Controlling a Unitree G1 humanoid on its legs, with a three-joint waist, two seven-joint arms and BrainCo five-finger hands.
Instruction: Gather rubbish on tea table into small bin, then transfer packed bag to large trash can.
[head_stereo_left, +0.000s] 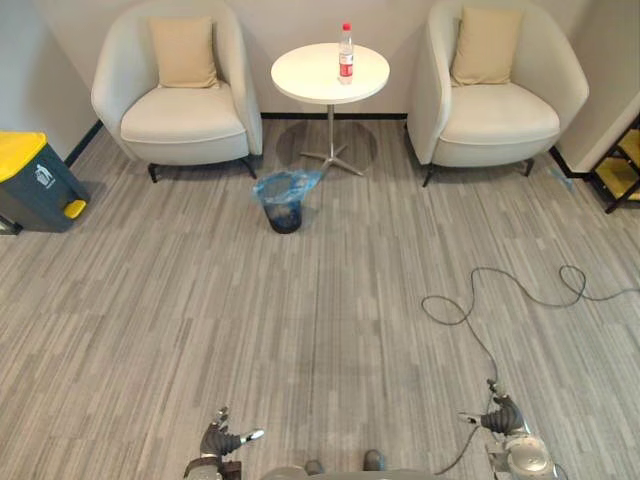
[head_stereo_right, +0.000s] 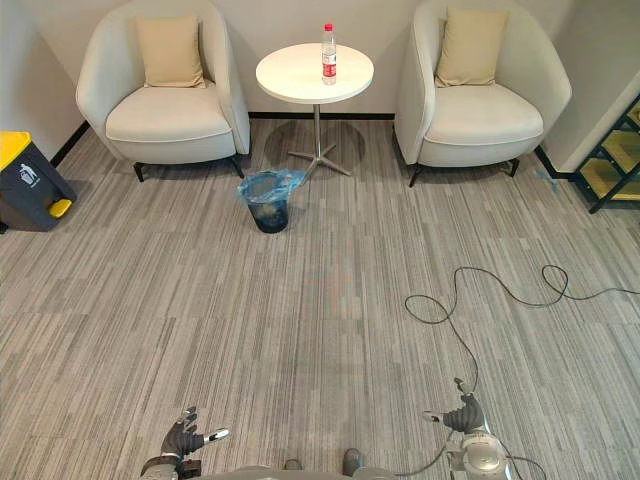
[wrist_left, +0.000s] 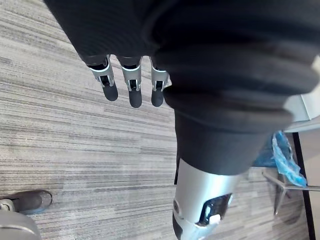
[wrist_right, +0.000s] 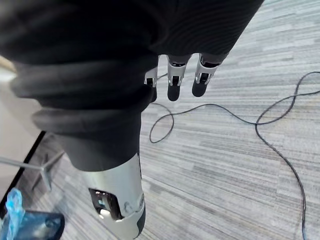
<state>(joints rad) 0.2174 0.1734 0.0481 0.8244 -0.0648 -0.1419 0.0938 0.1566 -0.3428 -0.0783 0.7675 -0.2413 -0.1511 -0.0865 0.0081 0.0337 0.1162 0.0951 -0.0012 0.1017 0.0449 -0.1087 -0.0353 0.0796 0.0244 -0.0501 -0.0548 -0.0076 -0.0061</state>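
Well, left eye view: bottle (head_stereo_left: 346, 52) upright on tea table (head_stereo_left: 310, 72), small bin (head_stereo_left: 285, 218) with blue bag (head_stereo_left: 292, 185) on floor near table foot, large trash can (head_stereo_left: 35, 185) at far left. We stand well apart from them; every step left, we judge. Left wrist view: left hand (wrist_left: 131, 87) fingers straight, empty. Right wrist view: right hand (wrist_right: 175, 82) likewise, empty.

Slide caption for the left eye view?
Bottle on table, bagged bin on floor near it; left hand and right hand open, empty.

A bottle (head_stereo_left: 346, 52) stands on the round table (head_stereo_left: 310, 75), a bin (head_stereo_left: 285, 212) near its base.
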